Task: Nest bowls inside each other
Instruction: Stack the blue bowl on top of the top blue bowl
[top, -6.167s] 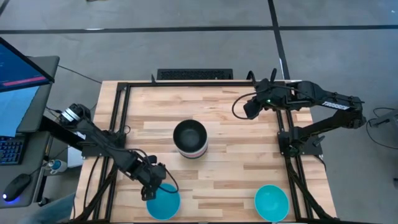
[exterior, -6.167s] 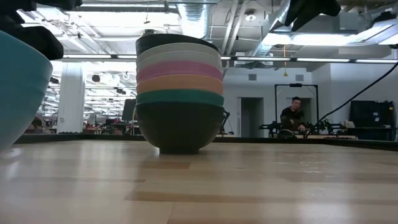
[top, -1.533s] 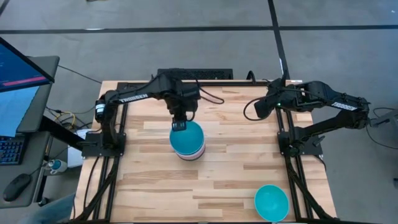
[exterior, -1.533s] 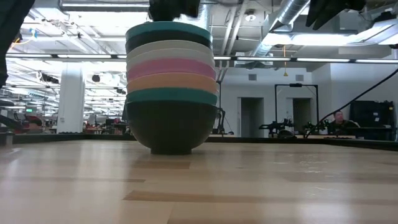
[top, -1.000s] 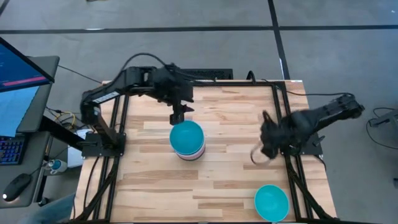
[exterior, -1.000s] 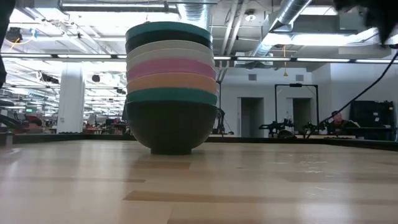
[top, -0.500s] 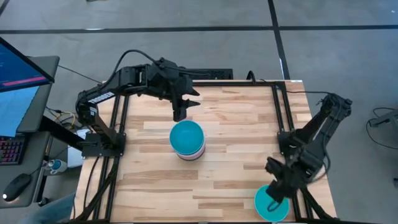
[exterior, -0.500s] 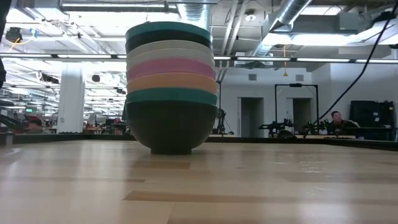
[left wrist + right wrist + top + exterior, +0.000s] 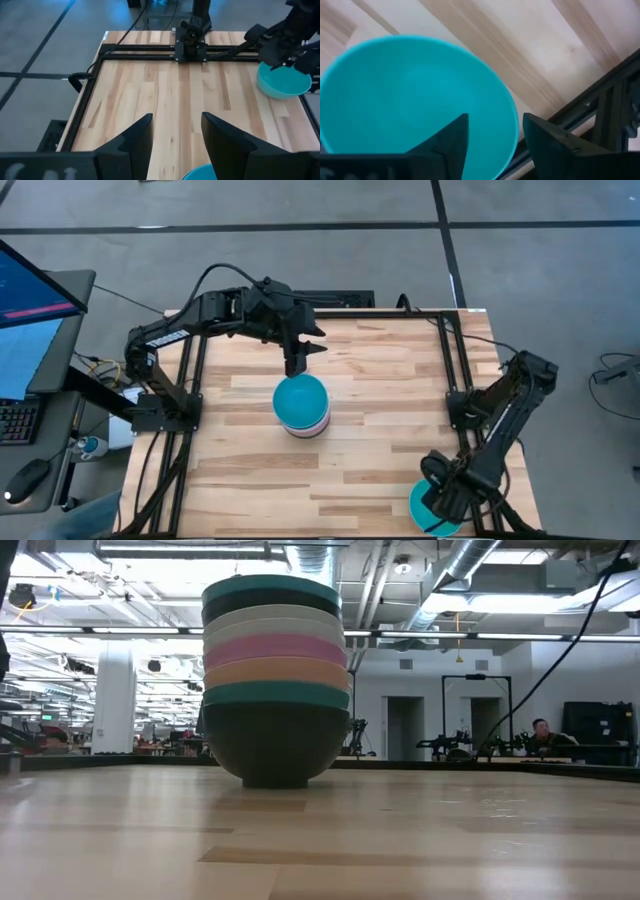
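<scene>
A stack of nested bowls point(image 9: 300, 405) stands on its base mid-table, a turquoise bowl on top; the low view shows the stack point(image 9: 275, 680) with dark, turquoise, orange, pink, white, black and turquoise rims. My left gripper point(image 9: 297, 366) hovers open just beyond the stack's far side; its wrist view shows the open fingers point(image 9: 177, 137) above the top rim point(image 9: 200, 175). A single turquoise bowl point(image 9: 428, 508) sits at the near right corner. My right gripper point(image 9: 495, 137) is open over it, one finger inside the rim point(image 9: 512, 120) and one outside.
Black frame rails point(image 9: 455, 380) run along the table's left, right and far sides; one rail point(image 9: 600, 100) lies close beside the single bowl. Bare wood point(image 9: 240, 480) lies between the stack and the near edge. A person point(image 9: 540, 730) sits far behind the table.
My right arm has swung from the table's right side toward the near edge and dropped over the single turquoise bowl, ending with its fingers astride the rim. My left gripper has risen and moved from the table's near left to just beyond the stack. The stack has not moved.
</scene>
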Tool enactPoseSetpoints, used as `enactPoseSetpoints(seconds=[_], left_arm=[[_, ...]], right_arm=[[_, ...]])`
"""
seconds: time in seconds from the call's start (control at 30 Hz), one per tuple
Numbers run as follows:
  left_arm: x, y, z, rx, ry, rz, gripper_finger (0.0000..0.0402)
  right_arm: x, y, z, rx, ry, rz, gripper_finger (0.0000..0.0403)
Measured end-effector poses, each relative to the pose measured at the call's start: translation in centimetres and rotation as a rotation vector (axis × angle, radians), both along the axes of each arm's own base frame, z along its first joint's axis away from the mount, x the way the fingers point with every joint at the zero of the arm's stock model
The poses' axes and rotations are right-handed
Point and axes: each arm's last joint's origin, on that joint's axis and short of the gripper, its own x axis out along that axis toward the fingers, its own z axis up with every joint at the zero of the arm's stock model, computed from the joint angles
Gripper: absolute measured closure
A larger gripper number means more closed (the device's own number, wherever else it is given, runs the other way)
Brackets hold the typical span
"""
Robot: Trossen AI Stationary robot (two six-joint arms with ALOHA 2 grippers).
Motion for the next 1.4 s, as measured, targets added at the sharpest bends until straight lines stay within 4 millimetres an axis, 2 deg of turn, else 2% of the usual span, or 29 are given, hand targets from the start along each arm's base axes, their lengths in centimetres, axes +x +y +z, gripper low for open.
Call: enactPoseSetpoints(seconds=[0.27,0.57,0.77,0.97,1.03,1.2,1.33,1.4], left_arm=[[0.0,0.0,0.0,-0.025,0.001,0.016,0.0242],[-0.1,0.0,-0.1,-0.031,0.013,0.018,0.0242],[-0.1,0.0,-0.2,-0.024,0.023,0.014,0.0242],[-0.2,0.0,-0.3,-0.005,0.034,0.0,0.0242],[-0.2,-0.1,-0.3,-0.001,0.041,-0.009,0.0242],[-0.2,-0.2,-0.3,0.012,0.043,-0.026,0.0242],[-0.3,-0.1,-0.5,0.048,0.07,0.013,0.0242],[-0.7,0.0,-0.9,-0.02,0.112,0.083,0.0243]], right_arm=[[0.4,0.6,-1.7,-0.067,0.026,0.0,0.0173],[0.7,1.1,-3.2,-0.117,0.045,-0.024,0.0184],[1.0,1.3,-4.1,-0.135,0.065,-0.031,0.0239],[1.8,0.7,-3.6,-0.129,0.048,-0.056,0.0359],[2.2,0.5,-3.3,-0.113,0.041,-0.058,0.0385],[2.5,0.0,-2.9,-0.101,0.025,-0.073,0.0369],[2.5,-0.6,-2.1,-0.112,-0.008,-0.084,0.0389],[2.5,-1.0,-1.7,-0.123,-0.021,-0.091,0.0392]])
